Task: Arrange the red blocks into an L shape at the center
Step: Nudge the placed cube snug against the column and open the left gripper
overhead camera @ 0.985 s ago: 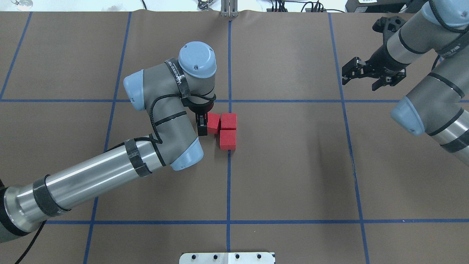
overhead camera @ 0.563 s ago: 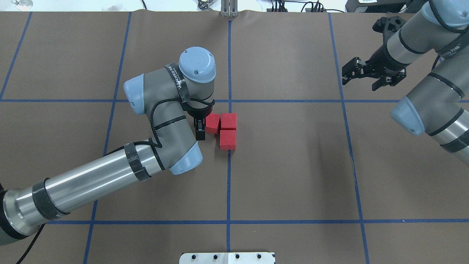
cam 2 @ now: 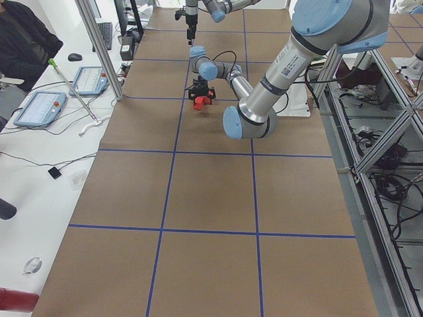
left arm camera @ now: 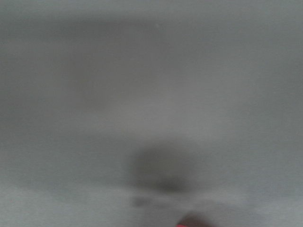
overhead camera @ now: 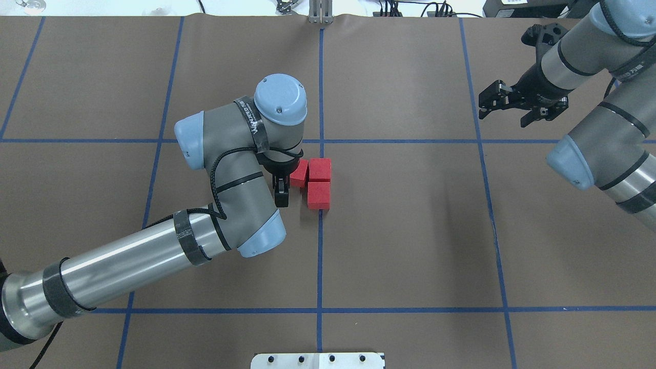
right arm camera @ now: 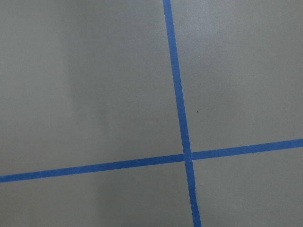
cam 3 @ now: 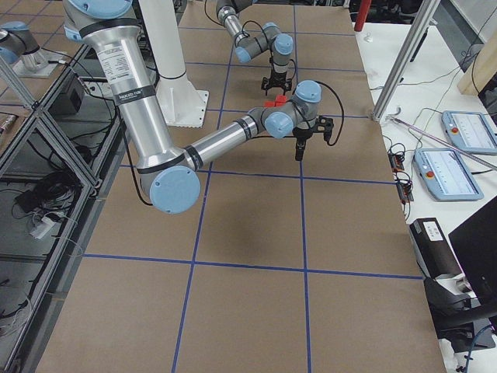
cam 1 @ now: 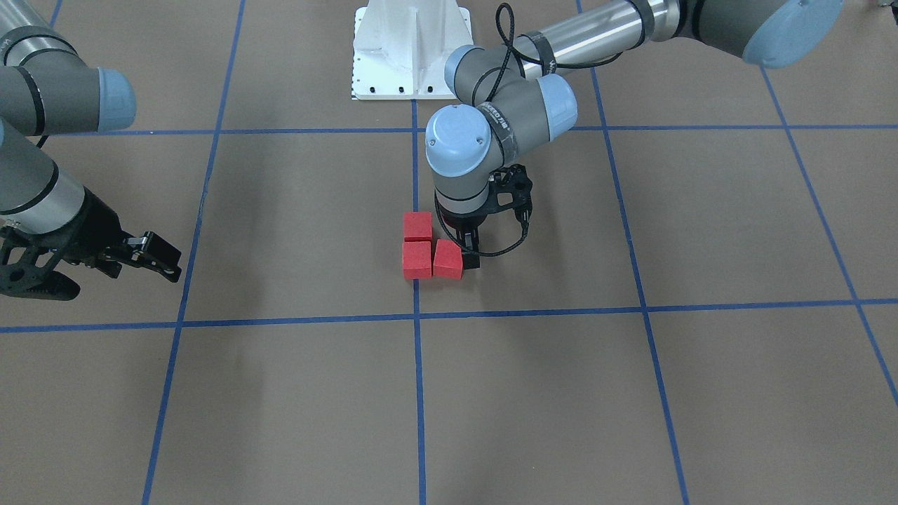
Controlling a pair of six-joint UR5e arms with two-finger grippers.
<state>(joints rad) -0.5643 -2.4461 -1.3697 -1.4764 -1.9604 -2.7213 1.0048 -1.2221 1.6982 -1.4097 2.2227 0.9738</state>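
Note:
Three red blocks lie together at the center in an L: one (overhead camera: 320,169) on the blue tape line (overhead camera: 320,256), one (overhead camera: 319,195) nearer me, one (overhead camera: 299,173) to its left, slightly turned. They also show in the front view: (cam 1: 418,226), (cam 1: 417,259), (cam 1: 447,259). My left gripper (overhead camera: 287,184) stands low beside the left block and looks open. One finger (cam 1: 469,258) stands at that block's outer side; the other is hidden under the wrist. The left wrist view is a grey blur. My right gripper (overhead camera: 502,114) is open and empty, far right.
The white base plate (cam 1: 410,49) sits at the robot's edge of the table. The right wrist view shows a tape crossing (right arm camera: 187,156). A person (cam 2: 23,39) and tablets (cam 2: 39,105) are at a side table beyond the far edge.
My left wrist has shifted slightly toward me, and its visible finger has slid along the left block's side toward the robot. The blocks and the right arm have hardly moved.

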